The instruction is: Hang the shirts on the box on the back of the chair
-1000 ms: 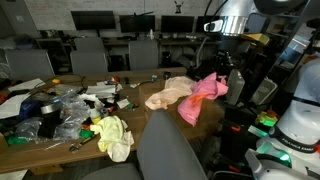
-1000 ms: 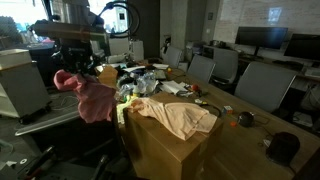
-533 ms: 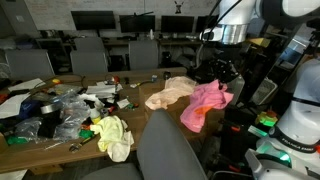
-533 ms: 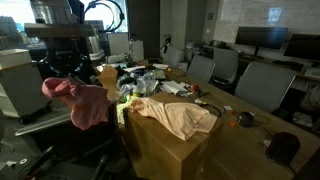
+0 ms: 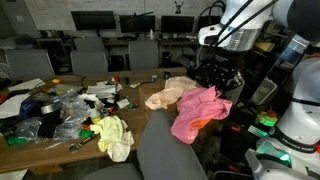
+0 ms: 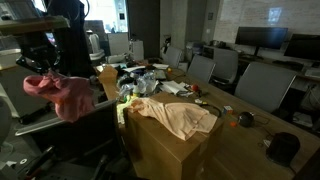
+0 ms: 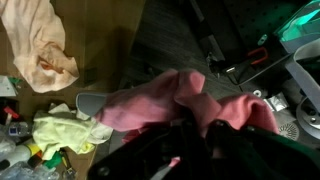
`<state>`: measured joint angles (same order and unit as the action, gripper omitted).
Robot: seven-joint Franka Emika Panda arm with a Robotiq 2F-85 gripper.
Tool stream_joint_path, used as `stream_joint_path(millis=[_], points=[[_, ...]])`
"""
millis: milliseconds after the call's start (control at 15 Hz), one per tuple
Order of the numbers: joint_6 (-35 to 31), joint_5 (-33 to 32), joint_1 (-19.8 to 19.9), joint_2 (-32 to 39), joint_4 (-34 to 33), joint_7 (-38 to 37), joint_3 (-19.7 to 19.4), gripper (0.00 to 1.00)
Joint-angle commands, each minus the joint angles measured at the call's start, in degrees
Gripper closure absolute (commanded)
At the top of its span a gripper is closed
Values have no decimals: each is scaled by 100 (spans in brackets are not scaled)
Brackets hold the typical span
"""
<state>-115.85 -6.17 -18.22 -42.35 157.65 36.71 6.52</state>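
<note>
Hanging from the gripper point(image 5: 216, 84), the pink shirt point(image 5: 198, 112) is clear of the box and the table. In an exterior view it droops in a bunched fold just beside the top of the grey chair back point(image 5: 168, 142). Whether cloth and chair touch cannot be determined from this angle. The jaws are pressed together on the upper edge of the garment; the fingertips are buried in fabric and cannot be made out one by one.

In an exterior view the pink shirt point(image 6: 62, 95) hangs below the gripper point(image 6: 44, 70), well apart from the cardboard box point(image 6: 160, 152) and off to its side.

The peach shirt point(image 6: 178, 118) lies spread over the top of the box. It is also seen at point(image 5: 168, 93), between the arm and the table.

The yellow-green shirt point(image 5: 113, 135) lies crumpled at the near edge of the table point(image 5: 30, 156), just beside a spread of clutter point(image 5: 60, 108) — bags and small items too indistinct to itemise.

Wrist view: the pink shirt point(image 7: 190, 100) fills the middle of the frame, with the gripper's dark bulk blurred beneath it. The peach shirt point(image 7: 40, 45) sits in the upper corner on brown card. The yellow-green shirt point(image 7: 62, 132) lies below it, near the clutter.
</note>
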Motion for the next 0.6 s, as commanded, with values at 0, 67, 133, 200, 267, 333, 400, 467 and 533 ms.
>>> stream_joint_path(millis=[0, 67, 133, 200, 267, 333, 400, 467, 533], points=[[-322, 49, -349, 180, -255, -300, 177, 98], [-464, 136, -440, 188, -275, -366, 175, 98], [-630, 335, -561, 212, -312, -448, 122, 98], [-762, 494, -658, 237, -337, -516, 88, 98], [-914, 643, -740, 274, -356, -574, 76, 98], [-1071, 779, -804, 324, -367, -655, 88, 98], [-1191, 889, -864, 374, -386, -710, 102, 98], [-1320, 957, -910, 434, -399, -765, 126, 98], [-1401, 991, -943, 479, -408, -814, 150, 98]])
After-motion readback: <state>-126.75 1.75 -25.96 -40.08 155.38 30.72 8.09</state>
